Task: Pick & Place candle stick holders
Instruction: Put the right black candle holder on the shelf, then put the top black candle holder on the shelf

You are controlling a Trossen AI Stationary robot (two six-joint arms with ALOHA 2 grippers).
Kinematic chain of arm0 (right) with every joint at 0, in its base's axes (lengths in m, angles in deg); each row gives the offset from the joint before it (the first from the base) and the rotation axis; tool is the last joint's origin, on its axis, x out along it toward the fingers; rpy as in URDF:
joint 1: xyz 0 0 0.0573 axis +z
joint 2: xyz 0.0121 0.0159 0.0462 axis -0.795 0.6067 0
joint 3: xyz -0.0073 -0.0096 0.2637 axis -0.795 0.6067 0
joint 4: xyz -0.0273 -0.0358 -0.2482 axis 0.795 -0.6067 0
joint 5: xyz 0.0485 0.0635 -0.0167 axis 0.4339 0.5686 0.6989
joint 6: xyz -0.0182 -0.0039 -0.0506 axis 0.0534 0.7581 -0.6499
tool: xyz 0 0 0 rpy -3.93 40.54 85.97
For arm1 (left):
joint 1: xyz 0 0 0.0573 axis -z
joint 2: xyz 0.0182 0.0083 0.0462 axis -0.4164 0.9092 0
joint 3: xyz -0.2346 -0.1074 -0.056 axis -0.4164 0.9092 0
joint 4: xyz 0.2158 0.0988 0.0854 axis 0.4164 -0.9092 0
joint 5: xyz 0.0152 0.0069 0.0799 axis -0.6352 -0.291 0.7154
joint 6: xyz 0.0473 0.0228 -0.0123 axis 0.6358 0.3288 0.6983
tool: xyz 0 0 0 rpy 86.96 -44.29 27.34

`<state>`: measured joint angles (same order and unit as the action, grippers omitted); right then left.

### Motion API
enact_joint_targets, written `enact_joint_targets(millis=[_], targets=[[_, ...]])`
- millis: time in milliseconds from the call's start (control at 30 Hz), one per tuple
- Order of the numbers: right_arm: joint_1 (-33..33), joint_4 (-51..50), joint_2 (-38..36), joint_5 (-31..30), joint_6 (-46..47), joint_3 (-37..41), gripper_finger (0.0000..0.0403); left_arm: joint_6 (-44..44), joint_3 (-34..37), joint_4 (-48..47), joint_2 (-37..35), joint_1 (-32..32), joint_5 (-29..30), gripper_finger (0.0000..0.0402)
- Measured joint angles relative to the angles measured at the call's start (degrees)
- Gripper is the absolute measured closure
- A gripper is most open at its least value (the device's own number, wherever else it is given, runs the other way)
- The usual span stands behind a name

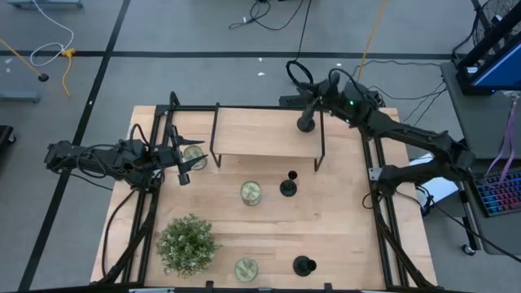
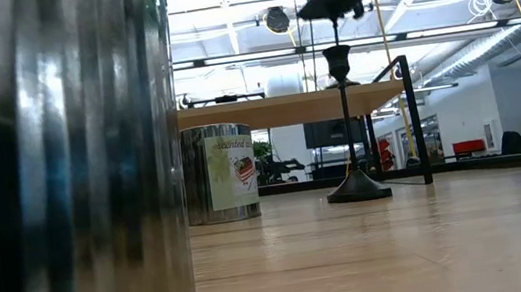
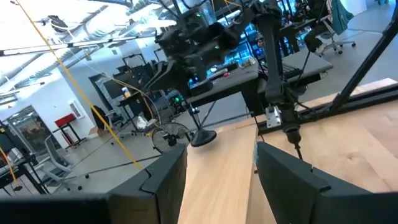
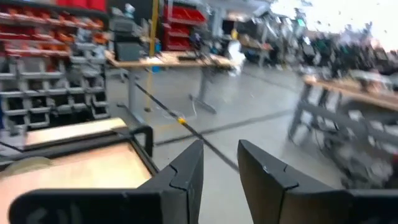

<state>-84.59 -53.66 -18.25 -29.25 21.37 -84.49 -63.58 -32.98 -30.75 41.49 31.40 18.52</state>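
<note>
Wooden desk (image 1: pixel 342 236) carries everything, and over its far half stands a raised wooden shelf (image 1: pixel 260 134) on thin black legs. A bushy green potted plant (image 1: pixel 188 242) sits near the desk's front left corner. Three metal tins lie about: one (image 1: pixel 194 157) beside the shelf's left end, one (image 1: pixel 251 192) near the middle of the desk, one (image 1: pixel 246 268) at the front edge. The right arm reaches in over the far right corner, its right end effector (image 1: pixel 312 102) above the shelf's right end with its fingers (image 4: pixel 186 174) closed on a candle stick holder. The left arm lies along the left side, the left end effector (image 1: pixel 181 167) just beside the first tin, its fingers (image 3: pixel 168 177) spread and empty. Of the three candle stick holders, one (image 1: pixel 305 124) is at the right end of the shelf, gripped by the right end effector; a second (image 1: pixel 288 186) stands on the desk in front of the shelf; the third (image 1: pixel 303 264) stands near the front edge, well apart from the others.
</note>
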Motion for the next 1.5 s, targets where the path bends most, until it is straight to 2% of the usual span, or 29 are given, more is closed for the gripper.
enact_joint_targets(millis=[433,800,1033,1267,1500], targets=[[-4.39,-0.43,2.88,-0.07,0.48,0.02,0.0313,-1.19,0.00,-3.05,0.02,-0.02,0.03,0.0204],[-4.49,0.65,4.15,0.00,0.69,-0.02,0.0306,-3.31,0.00,-3.05,0.01,0.00,0.02,0.0204],[-4.38,0.28,3.77,0.13,-1.25,-0.01,0.0267,-3.28,0.00,-3.05,0.02,-0.02,0.02,0.0204],[-4.36,0.40,0.81,0.41,-2.54,0.07,0.0199,-3.28,0.00,-3.05,0.02,0.00,0.04,0.0204],[-4.05,0.41,-3.58,5.51,-4.27,0.07,0.0141,-3.97,0.00,-3.05,0.02,0.00,0.04,0.0204]])
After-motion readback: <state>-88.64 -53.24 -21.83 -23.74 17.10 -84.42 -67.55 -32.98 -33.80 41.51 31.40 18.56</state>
